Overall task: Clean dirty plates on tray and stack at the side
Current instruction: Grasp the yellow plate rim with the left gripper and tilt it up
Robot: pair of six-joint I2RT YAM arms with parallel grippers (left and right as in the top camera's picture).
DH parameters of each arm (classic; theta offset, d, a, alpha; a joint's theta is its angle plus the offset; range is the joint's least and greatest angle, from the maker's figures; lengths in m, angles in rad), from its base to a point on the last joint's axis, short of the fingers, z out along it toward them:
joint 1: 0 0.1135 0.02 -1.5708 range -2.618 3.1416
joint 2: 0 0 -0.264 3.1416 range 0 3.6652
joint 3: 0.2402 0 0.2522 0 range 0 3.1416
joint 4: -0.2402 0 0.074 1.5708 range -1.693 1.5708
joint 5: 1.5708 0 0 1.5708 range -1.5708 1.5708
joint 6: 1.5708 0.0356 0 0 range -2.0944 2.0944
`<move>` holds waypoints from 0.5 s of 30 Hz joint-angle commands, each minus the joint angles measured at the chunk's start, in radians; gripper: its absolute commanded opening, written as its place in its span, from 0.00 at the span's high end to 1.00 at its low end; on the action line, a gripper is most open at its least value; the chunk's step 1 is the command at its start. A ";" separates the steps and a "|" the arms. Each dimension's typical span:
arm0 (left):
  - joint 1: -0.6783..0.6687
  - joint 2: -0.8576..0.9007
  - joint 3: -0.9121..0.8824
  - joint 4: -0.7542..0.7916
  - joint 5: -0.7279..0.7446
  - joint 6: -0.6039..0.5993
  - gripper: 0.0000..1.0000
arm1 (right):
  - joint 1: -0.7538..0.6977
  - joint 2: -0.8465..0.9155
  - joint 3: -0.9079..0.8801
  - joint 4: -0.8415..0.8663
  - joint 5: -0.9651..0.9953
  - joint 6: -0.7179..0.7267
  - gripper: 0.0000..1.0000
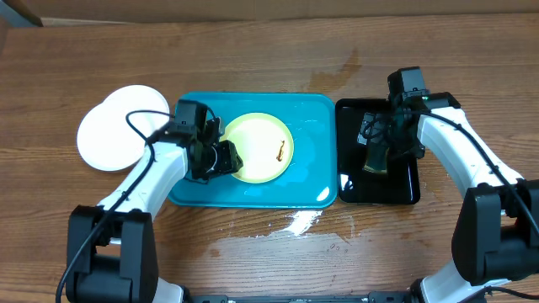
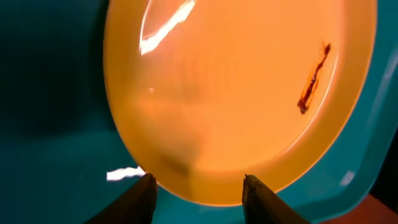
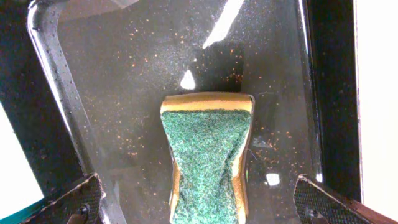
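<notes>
A pale yellow-green plate (image 1: 263, 148) with a dark smear lies on the turquoise tray (image 1: 312, 109). Two white plates (image 1: 118, 133) lie overlapped on the table left of the tray. My left gripper (image 1: 221, 158) is open at the yellow-green plate's left edge; in the left wrist view its fingers (image 2: 198, 199) straddle the near rim of the plate (image 2: 236, 93), not closed on it. My right gripper (image 1: 377, 147) is open above a green and yellow sponge (image 3: 208, 155) lying in the black tray (image 3: 124, 74); its fingers (image 3: 205, 202) stand wide on either side of the sponge.
The black tray (image 1: 349, 189) sits right of the turquoise tray, almost touching it. A water puddle (image 1: 299, 222) lies on the wooden table in front of the turquoise tray.
</notes>
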State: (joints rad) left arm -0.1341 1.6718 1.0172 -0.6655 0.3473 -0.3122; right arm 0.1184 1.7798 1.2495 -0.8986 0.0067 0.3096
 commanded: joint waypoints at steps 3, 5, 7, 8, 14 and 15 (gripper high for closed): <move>0.008 0.001 0.224 -0.086 -0.231 0.121 0.45 | -0.002 0.003 -0.002 0.005 0.000 -0.003 0.00; 0.007 0.001 0.257 -0.083 -0.289 0.154 0.42 | -0.002 0.003 -0.002 0.005 0.000 -0.003 0.00; 0.007 0.002 0.259 -0.062 -0.315 0.180 0.42 | -0.002 0.003 -0.002 0.005 0.000 -0.003 0.00; 0.007 0.006 0.257 -0.058 -0.319 0.191 0.43 | -0.002 0.003 -0.002 0.005 0.000 -0.003 0.00; 0.007 0.086 0.237 -0.046 -0.317 0.194 0.44 | -0.002 0.003 -0.002 0.005 0.000 -0.003 0.00; 0.007 0.106 0.236 -0.043 -0.306 0.192 0.44 | -0.002 0.003 -0.002 0.005 0.000 -0.003 0.00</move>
State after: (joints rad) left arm -0.1303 1.7096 1.2678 -0.7162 0.0578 -0.1471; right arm 0.1184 1.7798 1.2495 -0.8978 0.0063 0.3096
